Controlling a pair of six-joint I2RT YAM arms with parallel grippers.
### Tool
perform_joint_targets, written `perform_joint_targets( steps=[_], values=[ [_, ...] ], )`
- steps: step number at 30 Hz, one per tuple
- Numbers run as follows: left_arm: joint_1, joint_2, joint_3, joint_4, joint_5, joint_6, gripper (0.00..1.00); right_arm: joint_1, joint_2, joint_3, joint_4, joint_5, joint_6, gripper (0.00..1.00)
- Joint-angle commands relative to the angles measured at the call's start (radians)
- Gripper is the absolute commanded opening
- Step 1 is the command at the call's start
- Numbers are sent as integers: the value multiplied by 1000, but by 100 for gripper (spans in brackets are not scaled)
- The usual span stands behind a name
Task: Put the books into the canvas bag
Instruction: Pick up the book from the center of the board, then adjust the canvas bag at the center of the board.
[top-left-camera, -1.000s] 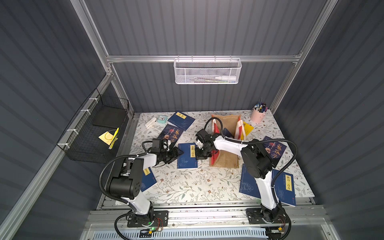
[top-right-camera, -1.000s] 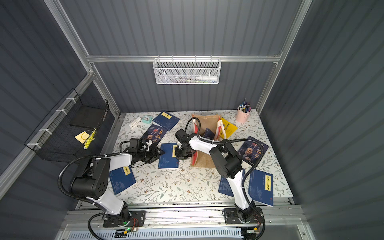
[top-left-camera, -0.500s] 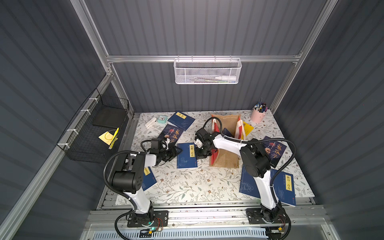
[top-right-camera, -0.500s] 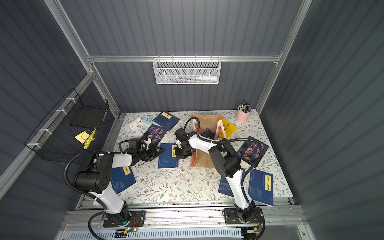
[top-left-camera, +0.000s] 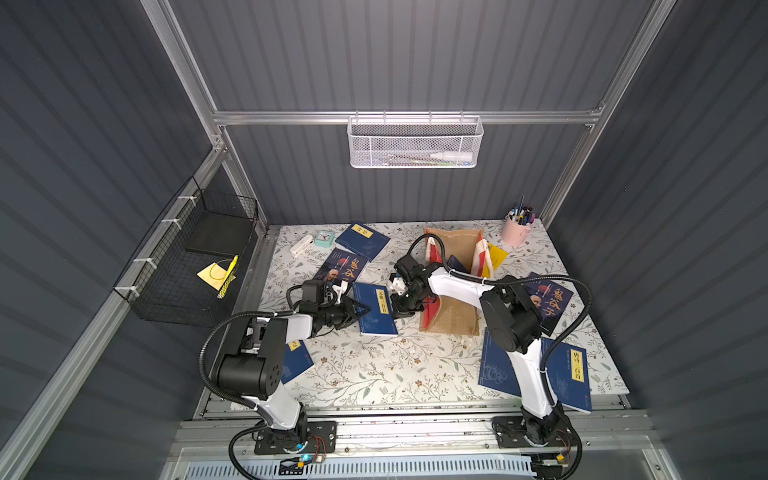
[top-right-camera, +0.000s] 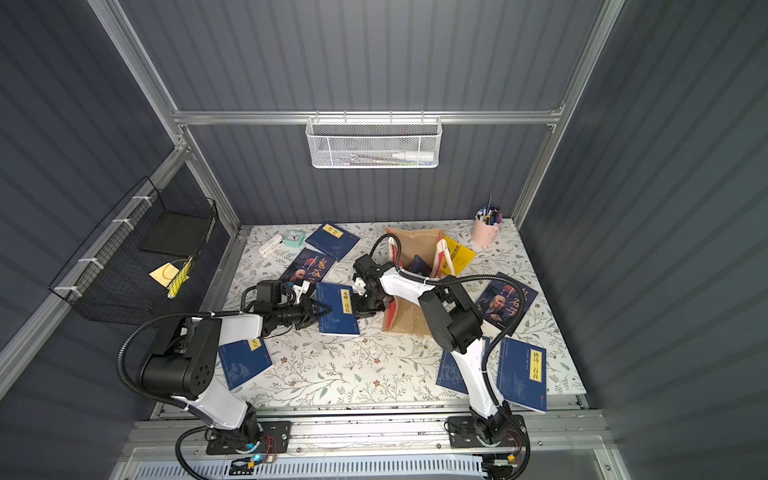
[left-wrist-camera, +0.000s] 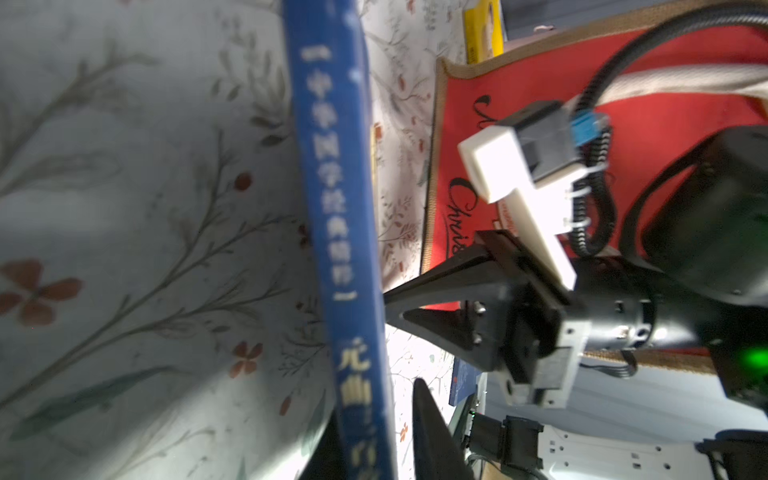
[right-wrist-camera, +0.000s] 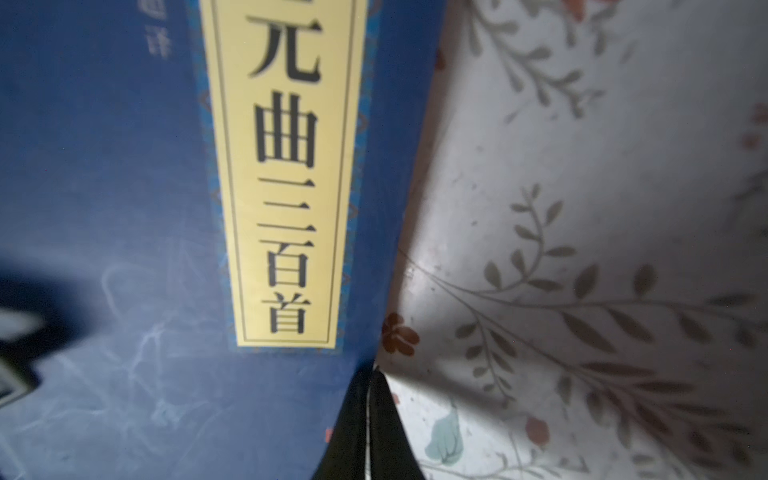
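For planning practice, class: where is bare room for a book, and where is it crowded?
Bare: front middle, between the front-left book and the front-right books. Crowded: the back, from the clock past the middle book to the bag.

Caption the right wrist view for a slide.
Shut right pincer at the edge of a navy book on floral tablecloth.

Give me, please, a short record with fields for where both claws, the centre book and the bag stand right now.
target: centre blue book, on the floral table
left claw: closed on that book's spine edge
right claw: shut, holding nothing, tip at the book's opposite long edge
canvas bag: just beyond the book on the right arm's side
in the bag: a second blue book shows in its opening
near the bag: yellow book, outside it, on its far side
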Motion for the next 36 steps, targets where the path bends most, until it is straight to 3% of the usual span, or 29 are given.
perform_joint_targets(
  steps=[1, 4, 8, 15, 23, 27, 31, 36],
  values=[
    [-6, -46, 40, -140, -48, 76, 8, 6, 46, -35, -34, 5, 8, 9],
    [-6, -67, 58, -187, -71, 94, 0, 11, 17, -33, -39, 11, 13, 10],
    [-6, -136, 102, -317, -138, 156, 0, 33, -74, 11, -84, 41, 8, 17],
    [-6, -260, 253, -604, -322, 288, 0, 80, -252, 212, -230, 129, -43, 40],
    [-6, -336, 386, -686, -362, 289, 0, 67, -393, 403, -397, 259, -94, 59],
    [-9, -348, 447, -677, -330, 248, 0, -6, -455, 436, -516, 378, -88, 65],
    [-51, -337, 510, -646, -318, 210, 0, -124, -558, 336, -563, 506, -67, 71],
    [-118, -305, 585, -597, -320, 187, 1, -286, -707, 141, -509, 494, -19, 72]
  ],
)
